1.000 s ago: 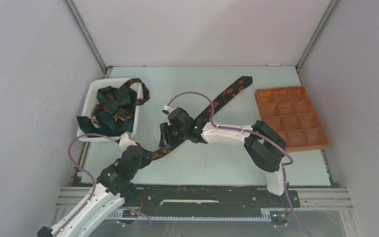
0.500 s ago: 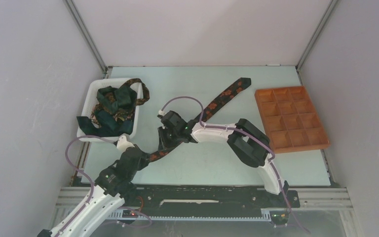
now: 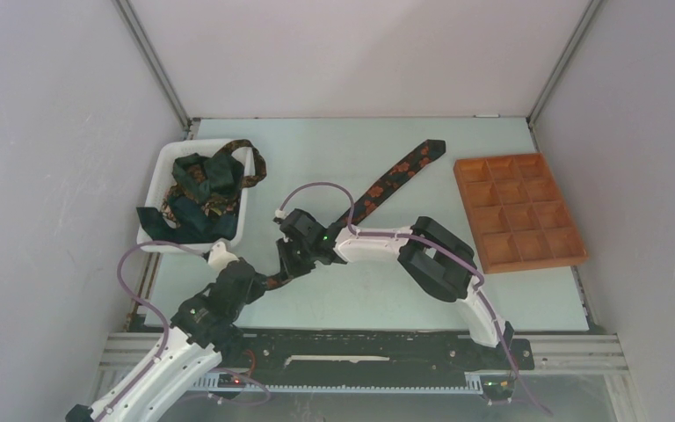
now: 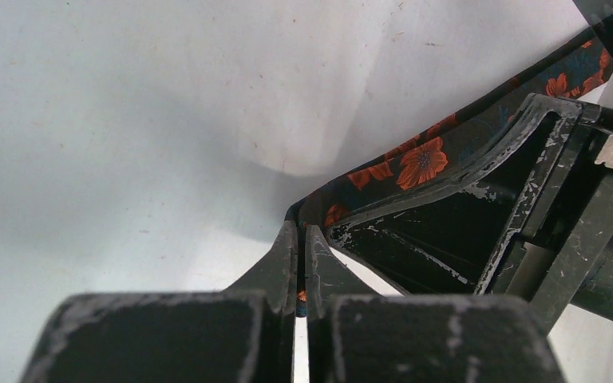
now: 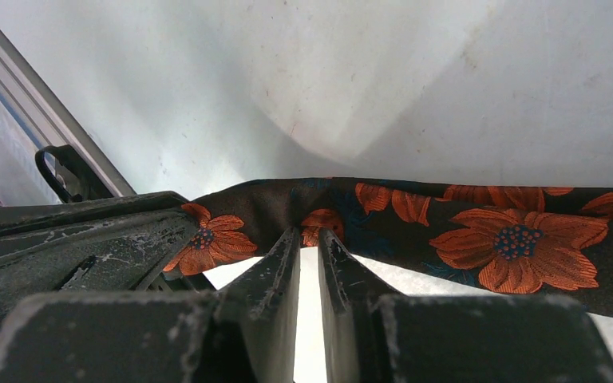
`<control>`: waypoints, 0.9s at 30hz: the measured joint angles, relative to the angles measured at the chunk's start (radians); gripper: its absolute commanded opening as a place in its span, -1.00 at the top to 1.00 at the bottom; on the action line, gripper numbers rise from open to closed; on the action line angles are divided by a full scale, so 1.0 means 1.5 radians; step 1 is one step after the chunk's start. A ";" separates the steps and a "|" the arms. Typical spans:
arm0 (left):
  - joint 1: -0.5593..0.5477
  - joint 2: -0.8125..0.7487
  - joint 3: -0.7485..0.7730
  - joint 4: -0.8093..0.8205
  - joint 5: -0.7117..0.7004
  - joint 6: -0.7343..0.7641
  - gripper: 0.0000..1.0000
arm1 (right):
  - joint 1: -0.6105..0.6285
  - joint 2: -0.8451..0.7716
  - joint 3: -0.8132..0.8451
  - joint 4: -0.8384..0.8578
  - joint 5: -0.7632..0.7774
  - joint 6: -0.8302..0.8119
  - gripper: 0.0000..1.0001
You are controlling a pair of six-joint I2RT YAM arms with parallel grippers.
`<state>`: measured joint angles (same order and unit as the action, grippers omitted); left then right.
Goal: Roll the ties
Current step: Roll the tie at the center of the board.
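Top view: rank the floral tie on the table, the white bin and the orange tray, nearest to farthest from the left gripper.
1. floral tie: pinched in the left gripper, running away to the far right.
2. white bin: just beyond, on the left side.
3. orange tray: across the table, at the right edge.

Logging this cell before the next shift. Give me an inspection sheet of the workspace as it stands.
Surface: pale green table, no spills seen.
Job's things: floral tie unrolled, lying diagonally across the table; tangled ties heaped in the white bin, one draped over its rim.
Clutter: orange-brown tray at right, compartments empty.
Grippers: left gripper and right gripper both shut on the floral tie's near end.
Cables: purple cables loop above both wrists.
Surroundings: white walls on three sides.
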<state>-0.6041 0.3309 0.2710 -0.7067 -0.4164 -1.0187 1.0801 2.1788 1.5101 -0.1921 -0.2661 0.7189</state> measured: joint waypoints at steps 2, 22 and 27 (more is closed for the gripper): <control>0.000 0.003 0.000 0.000 0.000 -0.002 1.00 | 0.000 0.000 0.000 0.000 0.000 0.000 0.66; 0.000 0.100 0.054 -0.005 0.021 -0.059 1.00 | 0.000 0.021 0.015 0.016 -0.011 0.005 0.70; 0.000 0.120 0.069 -0.010 0.020 -0.069 1.00 | 0.000 0.025 0.017 0.026 -0.019 0.006 0.71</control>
<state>-0.6041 0.5106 0.3740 -0.7212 -0.3859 -1.1221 1.0801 2.2166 1.5349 -0.1528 -0.2951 0.7273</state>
